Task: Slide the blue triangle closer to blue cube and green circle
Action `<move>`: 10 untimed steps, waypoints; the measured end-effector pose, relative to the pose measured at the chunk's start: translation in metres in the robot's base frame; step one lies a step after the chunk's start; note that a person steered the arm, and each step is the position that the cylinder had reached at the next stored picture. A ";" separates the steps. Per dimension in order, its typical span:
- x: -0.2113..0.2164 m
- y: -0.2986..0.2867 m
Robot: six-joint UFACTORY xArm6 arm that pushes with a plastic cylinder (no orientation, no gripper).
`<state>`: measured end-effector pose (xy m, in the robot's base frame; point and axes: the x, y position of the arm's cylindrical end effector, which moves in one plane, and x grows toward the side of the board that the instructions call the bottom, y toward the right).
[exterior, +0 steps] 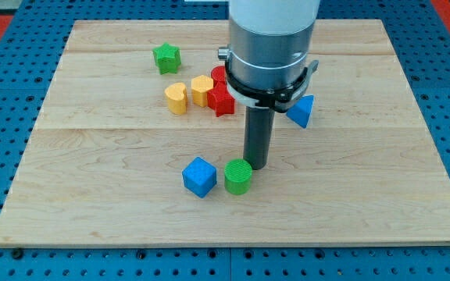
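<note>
Wooden planking forms the counter point(366, 203), which is sitting on a blue perforated base with red showing at the view's top corners. I am working without a gripper, so nothing is being grasped or released; the arm is ending in a dark rod, and my tip point(256, 166) is resting just beside the green circle point(238, 176), at its upper right, possibly touching it, though I cannot tell. The blue cube point(199, 176) is sitting just left of the green circle, the two nearly touching. The blue triangle point(301, 110), the piece to be moved, is lying up and to the view's right of my tip, partly hidden behind the arm's metal collar and well apart from the pair. Further pieces are clustering toward the view's top: a green star point(166, 58), a yellow heart-like block point(176, 98), a second yellow block point(201, 90), and red blocks point(222, 100) half-hidden by the arm. Judged from this layout, the main hazard is my tip's closeness to the green circle: any sideways start would be nudging the target pair and scattering them. Circling behind the triangle also risks clipping the red blocks, and an off-centre push would be spinning the triangle aside rather than driving it down-left.
</note>
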<state>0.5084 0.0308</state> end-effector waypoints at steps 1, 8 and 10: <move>-0.008 -0.005; -0.086 0.003; -0.118 0.060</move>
<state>0.3908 0.0905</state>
